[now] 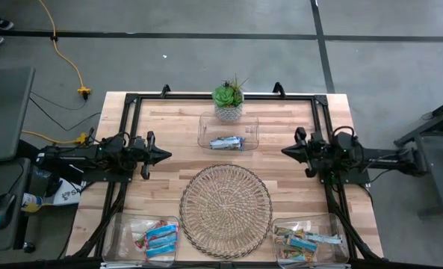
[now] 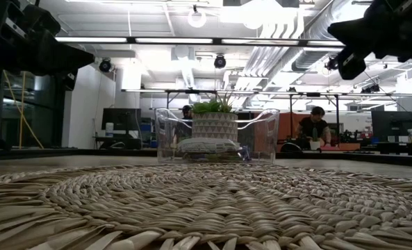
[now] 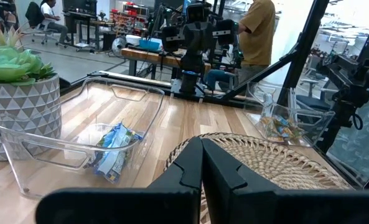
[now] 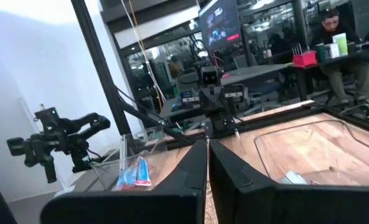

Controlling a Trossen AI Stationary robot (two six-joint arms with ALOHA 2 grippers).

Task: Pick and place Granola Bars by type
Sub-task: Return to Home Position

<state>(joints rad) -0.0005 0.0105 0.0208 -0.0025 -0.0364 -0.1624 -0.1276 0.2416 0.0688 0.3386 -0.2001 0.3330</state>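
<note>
Bright overhead strip lights (image 2: 157, 39) (glaring, low view); table (image 1: 176, 127) evenly lit.

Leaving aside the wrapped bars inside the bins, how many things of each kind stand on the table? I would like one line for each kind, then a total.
Clear plastic bins: 3
Round wicker tray: 1
Potted plant: 1
Total: 5
The left gripper and right gripper hang shut at the table's sides.

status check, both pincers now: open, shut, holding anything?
Left pincer: shut, empty, over left side of table.
Right pincer: shut, empty, over right side of table.
</note>
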